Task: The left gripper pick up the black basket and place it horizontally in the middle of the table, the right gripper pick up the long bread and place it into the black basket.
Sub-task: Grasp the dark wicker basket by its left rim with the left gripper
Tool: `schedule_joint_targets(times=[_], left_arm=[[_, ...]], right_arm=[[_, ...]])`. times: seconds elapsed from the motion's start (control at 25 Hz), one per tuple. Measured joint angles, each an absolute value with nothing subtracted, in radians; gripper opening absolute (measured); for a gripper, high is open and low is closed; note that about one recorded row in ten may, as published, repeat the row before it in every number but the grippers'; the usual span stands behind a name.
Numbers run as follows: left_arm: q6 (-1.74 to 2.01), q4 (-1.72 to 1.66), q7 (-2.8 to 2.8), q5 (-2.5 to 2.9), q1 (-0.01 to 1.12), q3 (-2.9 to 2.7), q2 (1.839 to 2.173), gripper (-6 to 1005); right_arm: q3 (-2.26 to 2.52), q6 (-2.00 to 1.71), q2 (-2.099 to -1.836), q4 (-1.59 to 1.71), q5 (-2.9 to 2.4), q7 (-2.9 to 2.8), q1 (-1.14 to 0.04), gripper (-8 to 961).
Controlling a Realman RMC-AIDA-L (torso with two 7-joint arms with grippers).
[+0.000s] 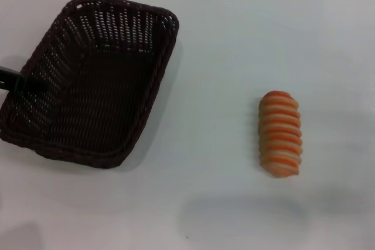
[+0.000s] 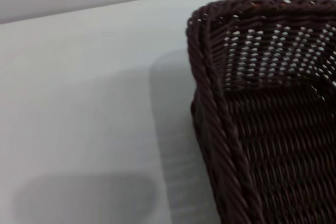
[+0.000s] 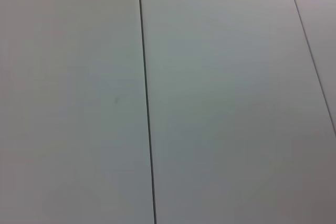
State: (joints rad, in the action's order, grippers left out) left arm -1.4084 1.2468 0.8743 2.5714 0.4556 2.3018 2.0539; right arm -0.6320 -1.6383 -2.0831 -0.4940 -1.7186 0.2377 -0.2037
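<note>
White table [image 1: 222,203] fills the view. At its left edge the left gripper [image 1: 26,82], mostly cut off, reaches over the basket [image 1: 111,45] rim; its grip cannot be made out. Well to the right lies the bread [image 1: 280,134]. Right gripper is out of sight.

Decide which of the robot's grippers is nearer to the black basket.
Left. The left gripper is at the black basket, over its left rim. The right gripper appears in no view, so it is farther off.
</note>
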Motion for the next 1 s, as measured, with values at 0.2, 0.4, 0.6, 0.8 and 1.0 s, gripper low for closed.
schedule_joint_targets(times=[0.2,0.4,0.6,0.8,1.0], left_arm=[[-1.413,1.248,0.878,2.572,0.453,2.302,2.051,330],[-1.417,1.255,0.88,2.573,0.453,2.302,2.049,265],[-1.417,1.265,0.882,2.575,0.453,2.302,2.047,232],[-1.418,1.292,0.89,2.569,0.458,2.306,2.047,218],[-1.422,1.311,0.901,2.566,0.459,2.307,2.046,210]], right_arm=[[-0.632,-1.638,-2.083,-0.494,-1.72,0.238,-0.206,713],[-0.632,-1.638,-2.084,-0.495,-1.721,0.238,-0.207,713],[-0.632,-1.638,-2.085,-0.495,-1.721,0.238,-0.205,713],[-0.632,-1.638,-2.086,-0.497,-1.721,0.238,-0.203,713],[-0.632,-1.638,-2.086,-0.506,-1.721,0.238,-0.2,713]])
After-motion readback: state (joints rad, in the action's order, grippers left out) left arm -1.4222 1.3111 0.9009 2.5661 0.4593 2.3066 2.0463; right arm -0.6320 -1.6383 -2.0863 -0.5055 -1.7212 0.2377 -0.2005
